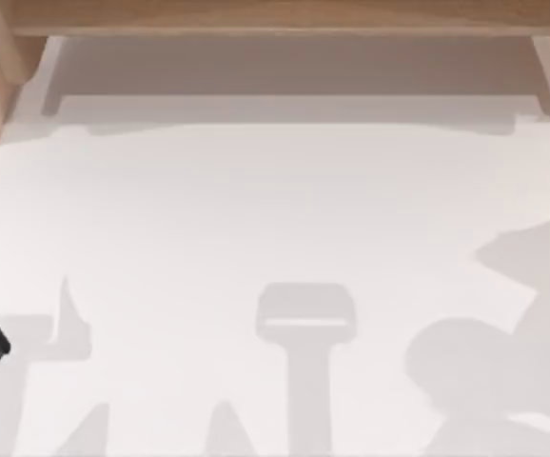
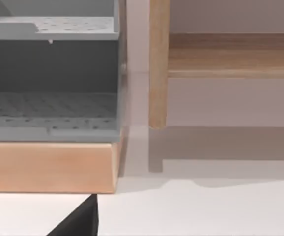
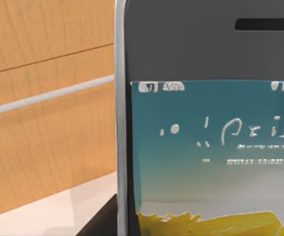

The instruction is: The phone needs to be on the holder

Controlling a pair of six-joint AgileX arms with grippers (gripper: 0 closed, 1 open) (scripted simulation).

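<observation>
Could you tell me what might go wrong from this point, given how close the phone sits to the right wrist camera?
1. The phone fills much of the right wrist view, so if it is held, the grip cannot be checked and it might slip unnoticed.
2. A wooden panel stands close beside the phone; a sideways move could knock its rim against it.
3. The top view shows bare white table with shadows, giving little guidance for placing the phone.

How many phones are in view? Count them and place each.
1. The phone faces the right wrist camera up close, screen lit, with a wooden panel beside it. Others may be hidden.
</observation>
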